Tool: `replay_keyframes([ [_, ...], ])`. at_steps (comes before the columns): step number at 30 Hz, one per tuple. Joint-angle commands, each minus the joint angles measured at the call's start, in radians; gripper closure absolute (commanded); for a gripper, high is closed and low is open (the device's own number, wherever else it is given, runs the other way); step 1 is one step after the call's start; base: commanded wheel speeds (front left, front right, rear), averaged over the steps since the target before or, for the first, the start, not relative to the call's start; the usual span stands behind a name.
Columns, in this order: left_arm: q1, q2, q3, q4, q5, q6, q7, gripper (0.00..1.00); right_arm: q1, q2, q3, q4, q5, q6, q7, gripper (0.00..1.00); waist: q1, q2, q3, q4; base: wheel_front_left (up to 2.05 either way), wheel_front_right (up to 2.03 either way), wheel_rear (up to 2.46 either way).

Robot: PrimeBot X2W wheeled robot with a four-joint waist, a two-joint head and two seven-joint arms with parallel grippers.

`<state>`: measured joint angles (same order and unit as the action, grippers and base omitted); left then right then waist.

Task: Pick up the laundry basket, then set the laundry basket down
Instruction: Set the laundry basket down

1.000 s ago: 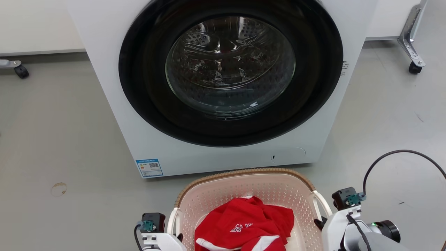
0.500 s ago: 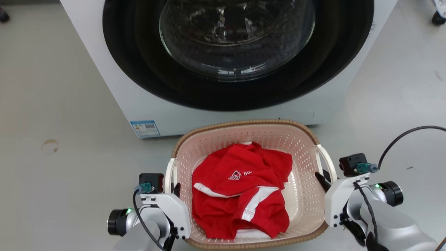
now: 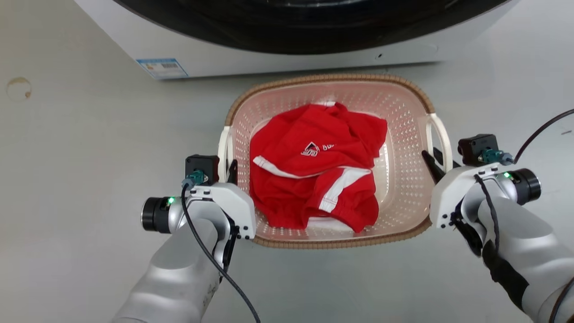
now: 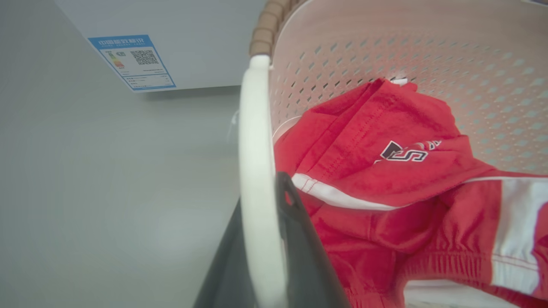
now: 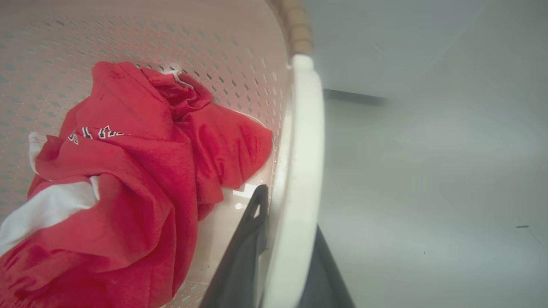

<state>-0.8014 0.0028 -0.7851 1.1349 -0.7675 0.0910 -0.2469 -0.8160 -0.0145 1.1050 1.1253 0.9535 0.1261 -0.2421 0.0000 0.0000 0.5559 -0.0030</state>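
Grey floor point(image 3: 89, 134) bears the white washer point(image 3: 251, 63); laundry basket point(image 3: 332, 80) just before it, contact unclear; ring stain point(image 3: 18, 88) left.

This looks like a laundry corner set up in a plain test room rather than a lived-in home. A white front-loading washing machine point(image 3: 233, 63) stands directly on a bare, smooth grey floor point(image 3: 89, 157), with a blue-edged energy label point(image 3: 162, 68) bearing a QR code stuck near its lower corner. Just in front of it is a laundry basket point(image 3: 332, 80) holding a red sports garment point(image 3: 314, 179) with white stripes. A faint ring stain point(image 3: 18, 88) marks the floor.
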Motion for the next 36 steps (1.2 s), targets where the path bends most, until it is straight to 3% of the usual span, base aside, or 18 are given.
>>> replay_keyframes([
  [1, -0.033, 0.047, 0.025, -0.03, 0.024, 0.016, -0.014, 1.0, -0.007, -0.038, -0.009, 0.009, -0.029, 0.005, -0.019, 1.0, 0.0, 0.0, 0.093, 0.009, 0.0, 0.0, 0.0],
  [15, -0.065, 0.047, 0.119, -0.218, 0.154, 0.06, -0.015, 1.0, -0.038, -0.113, -0.245, -0.118, -0.26, 0.005, -0.02, 1.0, 0.0, 0.0, 0.255, 0.033, 0.0, 0.0, 0.0],
  [24, -0.072, 0.047, 0.178, -0.261, 0.229, 0.046, -0.015, 1.0, -0.006, -0.119, -0.382, -0.185, -0.389, 0.005, -0.02, 1.0, 0.0, 0.0, 0.305, 0.031, 0.0, 0.0, 0.0],
  [36, -0.102, 0.047, 0.189, -0.261, 0.248, 0.032, -0.015, 1.0, 0.015, -0.118, -0.476, -0.224, -0.466, 0.005, -0.02, 1.0, 0.0, 0.0, 0.351, 0.027, 0.0, 0.0, 0.0],
])
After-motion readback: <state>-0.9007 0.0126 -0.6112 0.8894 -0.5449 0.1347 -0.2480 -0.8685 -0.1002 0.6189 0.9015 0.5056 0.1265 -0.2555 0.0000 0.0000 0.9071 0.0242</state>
